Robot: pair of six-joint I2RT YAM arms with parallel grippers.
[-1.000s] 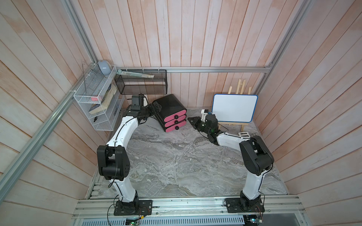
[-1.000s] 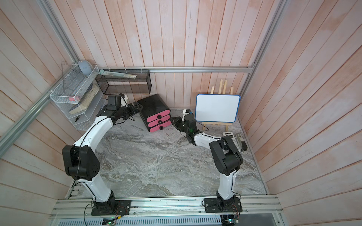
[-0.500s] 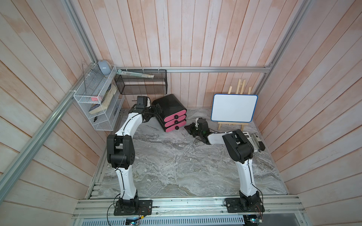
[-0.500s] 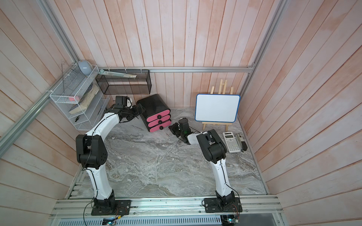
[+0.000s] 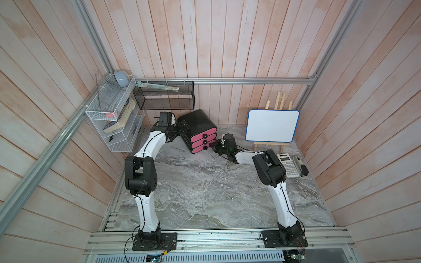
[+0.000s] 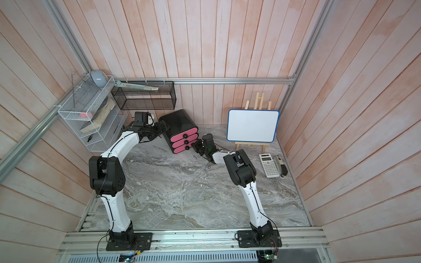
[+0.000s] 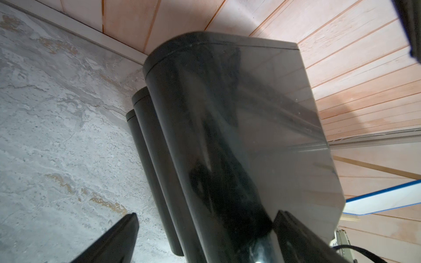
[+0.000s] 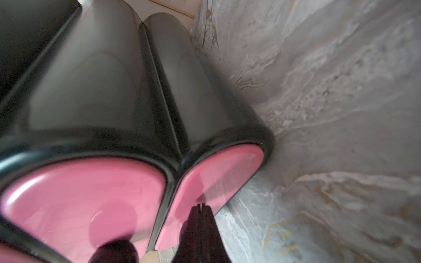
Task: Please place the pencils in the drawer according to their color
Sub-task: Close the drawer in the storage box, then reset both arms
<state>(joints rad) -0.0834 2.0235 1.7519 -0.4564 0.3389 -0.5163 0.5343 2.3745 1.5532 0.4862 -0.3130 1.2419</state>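
- The grey marble table [image 5: 205, 193] carried the drawer cabinet [image 5: 200, 124] near the plank back wall. The cabinet is a black rounded shell with its three pink fronts turned toward the right arm.
- A white calculator [image 5: 288, 165] lay well to the right of the cabinet's knob side, with a dark stapler-like tool [image 5: 301, 165] just beyond it. The calculator's display strip and key legends were too small to read.
- The right gripper [image 5: 216, 148] sat low, just in front of the cabinet's bottom drawer [image 5: 197, 150], level with that drawer's black knob.
- In the right wrist view its fingers [image 8: 193, 230] were pressed together, their tip at the bottom drawer's pink face. Whether the tip touched could not be told.
- All three drawers sat flush in the cabinet, one above another, and no label showed on the fronts or the shell [image 8: 102, 91].
- The left gripper [image 5: 183, 127] reached in at the cabinet's opposite side, away from the knobs.
- In the left wrist view its fingers [image 7: 118, 236] stood spread wide, with the cabinet's glossy rounded edge [image 7: 227, 113] between them and table showing beside one finger.
- A blue-rimmed whiteboard [image 5: 272, 126], blank, stood on a wooden easel [image 5: 268, 144] to the right of the cabinet.
- A black mesh basket [image 5: 164, 98] hung on the wall above and behind the cabinet. A white wire rack [image 5: 111, 123] holding a book [image 5: 123, 116] hung farther to the left of the cabinet.
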